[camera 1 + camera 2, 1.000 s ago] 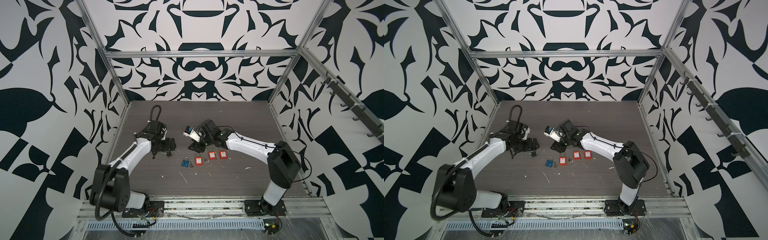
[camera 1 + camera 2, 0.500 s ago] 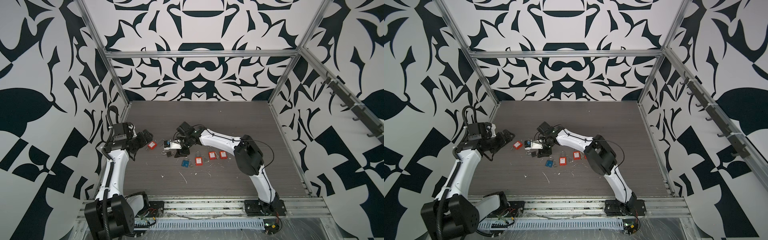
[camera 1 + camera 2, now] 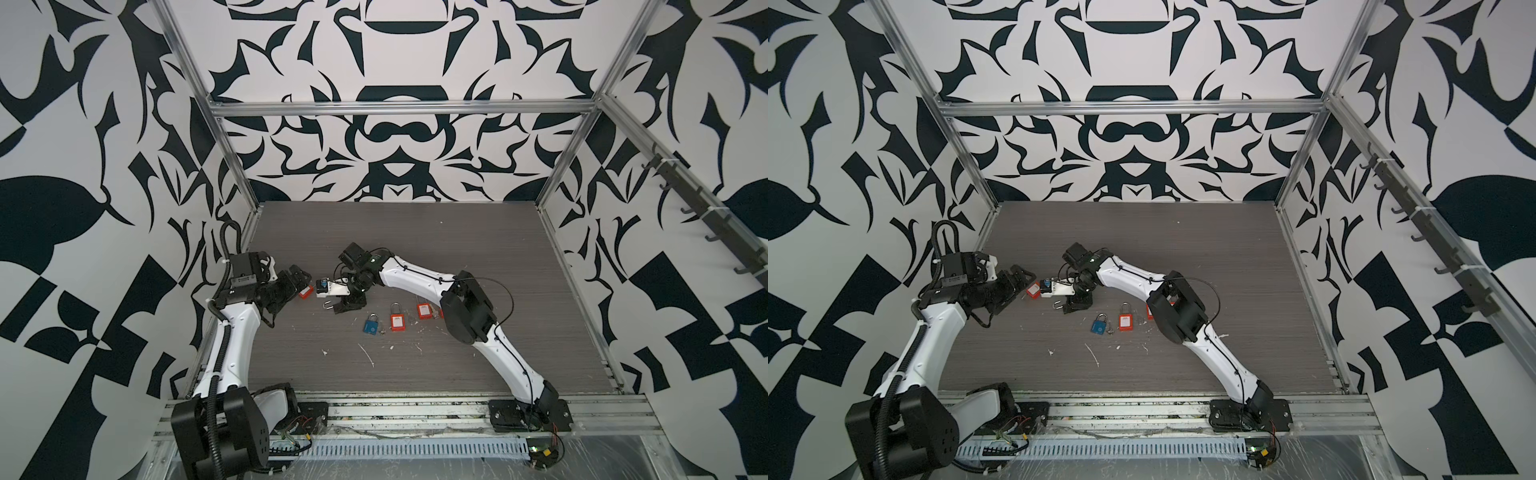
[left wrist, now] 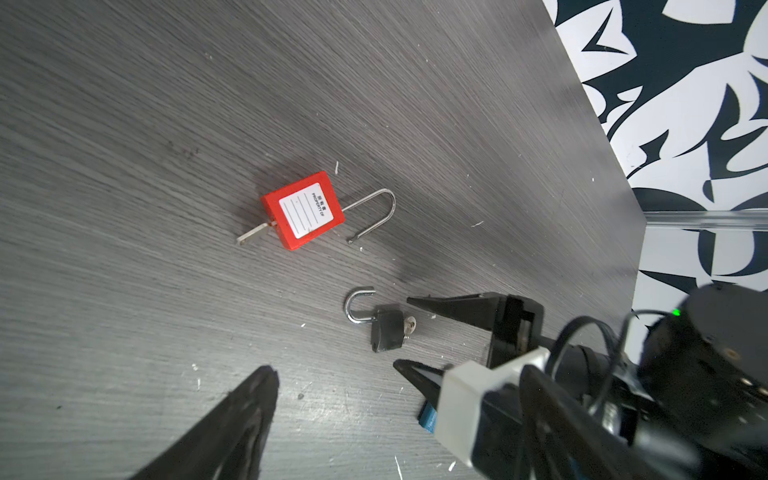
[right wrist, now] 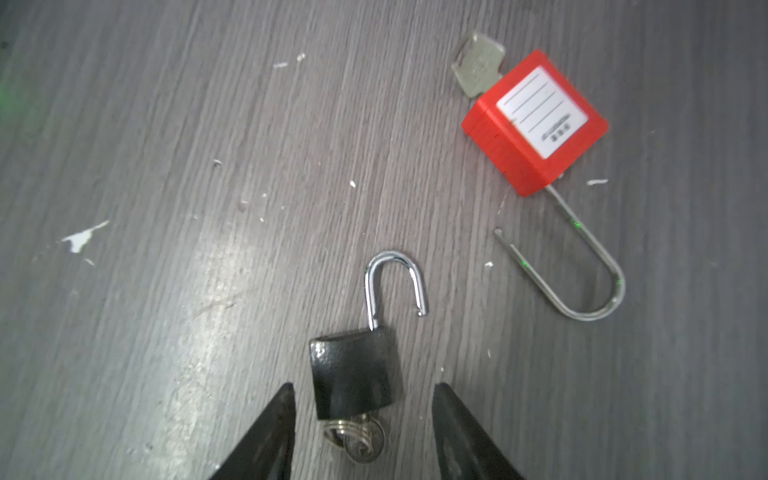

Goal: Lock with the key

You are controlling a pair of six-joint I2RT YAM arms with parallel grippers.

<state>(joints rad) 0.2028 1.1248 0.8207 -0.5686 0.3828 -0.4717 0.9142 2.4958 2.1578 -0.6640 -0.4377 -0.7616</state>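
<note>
A small black padlock (image 5: 353,372) lies flat on the dark table with its shackle swung open. A key (image 5: 359,440) on a ring sits in its keyhole. My right gripper (image 5: 363,386) is open and straddles the lock body, with a gap on each side. The same lock (image 4: 386,330) shows in the left wrist view. In both top views my right gripper (image 3: 345,305) is low on the table, left of centre. My left gripper (image 3: 301,278) is open and empty, close to a red padlock (image 4: 303,210). That lock has an open shackle and its own key in it.
A blue padlock (image 3: 371,325) and three red padlocks (image 3: 397,322) (image 3: 424,311) lie in a row to the right of my right gripper, partly under that arm. Small white scraps dot the table. The patterned left wall stands close behind my left arm.
Both arms have swung to the left. A red padlock now lies on the table by the left gripper. The right gripper has come down around the black padlock.
</note>
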